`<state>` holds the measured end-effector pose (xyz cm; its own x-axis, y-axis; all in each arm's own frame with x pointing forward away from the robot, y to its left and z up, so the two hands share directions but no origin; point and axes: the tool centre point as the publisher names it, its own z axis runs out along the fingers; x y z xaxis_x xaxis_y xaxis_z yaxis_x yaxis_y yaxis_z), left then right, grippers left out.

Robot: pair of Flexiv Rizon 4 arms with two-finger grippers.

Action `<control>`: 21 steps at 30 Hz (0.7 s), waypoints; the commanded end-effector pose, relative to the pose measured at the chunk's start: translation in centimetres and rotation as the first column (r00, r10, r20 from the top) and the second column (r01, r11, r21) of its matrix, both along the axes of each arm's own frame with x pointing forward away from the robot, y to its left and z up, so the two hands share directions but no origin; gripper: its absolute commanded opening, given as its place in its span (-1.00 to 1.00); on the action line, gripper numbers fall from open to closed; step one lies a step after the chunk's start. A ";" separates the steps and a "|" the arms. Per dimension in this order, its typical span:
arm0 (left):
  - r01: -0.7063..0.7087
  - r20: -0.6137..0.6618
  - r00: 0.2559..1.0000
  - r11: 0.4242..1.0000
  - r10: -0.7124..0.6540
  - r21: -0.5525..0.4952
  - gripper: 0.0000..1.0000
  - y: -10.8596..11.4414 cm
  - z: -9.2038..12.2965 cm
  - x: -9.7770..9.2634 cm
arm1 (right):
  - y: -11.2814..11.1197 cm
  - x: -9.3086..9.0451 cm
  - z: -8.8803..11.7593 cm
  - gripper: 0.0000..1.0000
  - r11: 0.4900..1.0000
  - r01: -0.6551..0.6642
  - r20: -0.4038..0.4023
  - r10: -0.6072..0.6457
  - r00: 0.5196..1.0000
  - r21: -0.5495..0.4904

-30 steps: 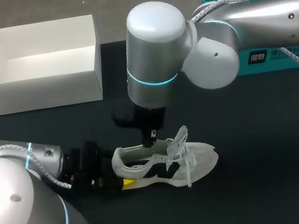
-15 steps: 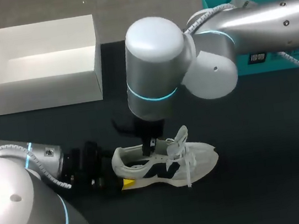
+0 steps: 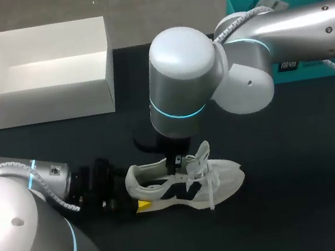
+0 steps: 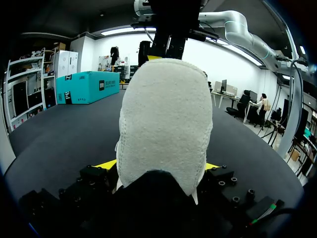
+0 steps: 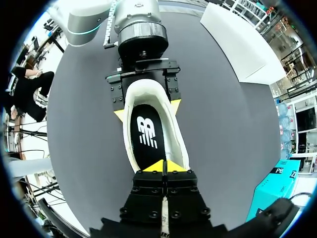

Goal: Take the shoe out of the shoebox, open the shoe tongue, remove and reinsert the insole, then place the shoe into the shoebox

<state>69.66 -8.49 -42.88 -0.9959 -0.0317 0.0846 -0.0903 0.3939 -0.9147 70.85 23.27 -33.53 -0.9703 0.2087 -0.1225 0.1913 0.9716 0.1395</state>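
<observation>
My left hand grips the shoe heel, lower left. My closed right hand should open, pinch the insole gently, and lift slowly.

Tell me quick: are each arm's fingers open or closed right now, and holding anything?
The left fingers: closed on the heel of the shoe.
The right fingers: closed at the shoe's opening; whether they pinch anything cannot be told.

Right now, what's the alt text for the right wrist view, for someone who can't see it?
A white shoe on a dark table, seen from above, black insole showing. The left pincer grips its heel from both sides; the right pincer has its tips together at the front of the opening. A white shoebox stands off to one side.
</observation>
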 end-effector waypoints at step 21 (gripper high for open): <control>-0.002 0.000 1.000 1.000 0.002 0.003 -1.00 0.0 -0.2 -0.1 | 0.1 -2.7 -4.2 -1.00 0.998 0.003 -0.118 -0.011 0.993 -0.066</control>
